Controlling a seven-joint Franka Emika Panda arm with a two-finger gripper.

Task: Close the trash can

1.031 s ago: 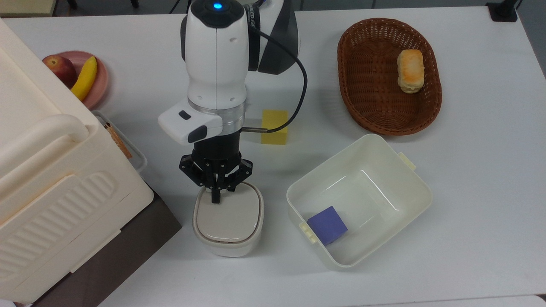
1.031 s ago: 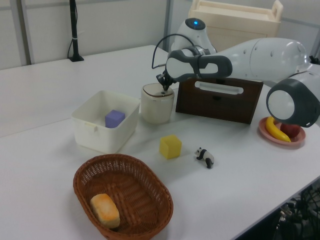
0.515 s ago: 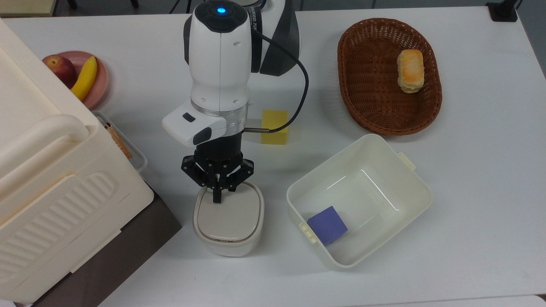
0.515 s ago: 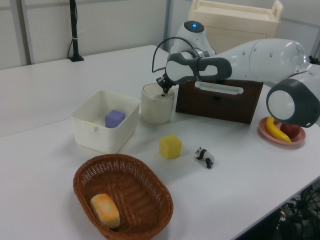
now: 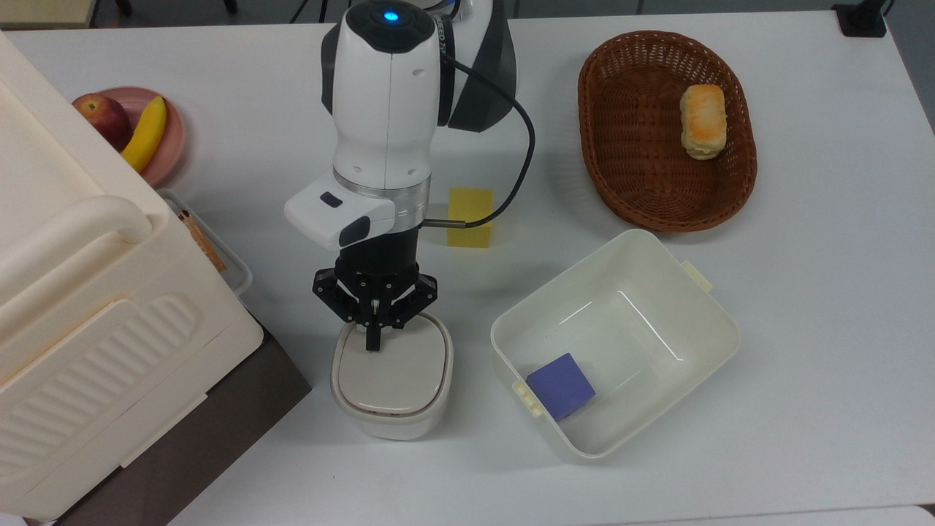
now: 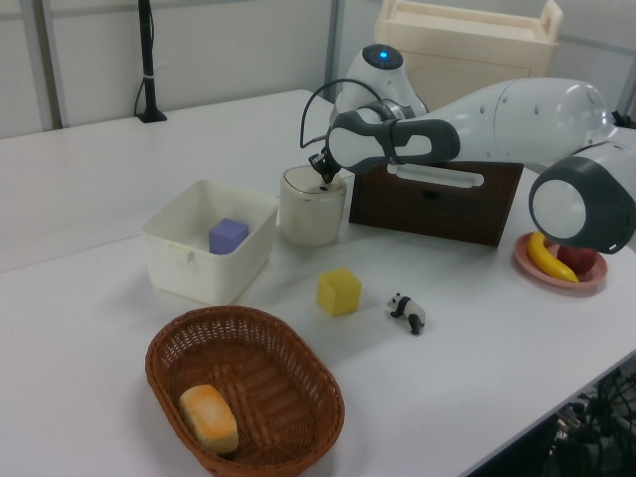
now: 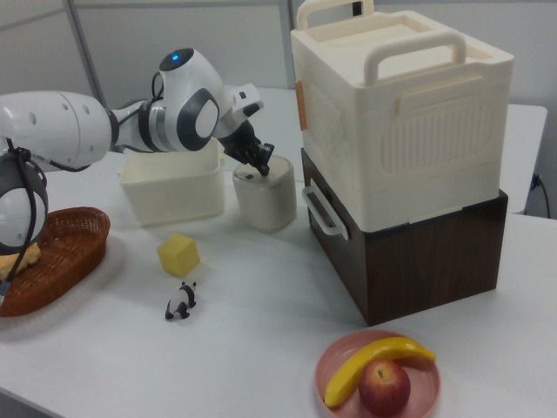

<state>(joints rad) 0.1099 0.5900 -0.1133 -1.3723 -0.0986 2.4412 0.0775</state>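
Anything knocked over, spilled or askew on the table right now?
Nothing stands out. The trash can stands upright with its lid down flat, the gripper at its rear edge. The tub and basket sit upright; no spills.

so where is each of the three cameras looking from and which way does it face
Top view: overhead, facing straight down on the white table; the arm reaches down-frame, its gripper over the trash can.
Left view: low at the wicker basket end, facing the arm and the cream ribbed box.
Right view: low at the fruit plate end, facing back; the arm enters from the right view's left.
Shared: left and right views both show the yellow block and toy panda.
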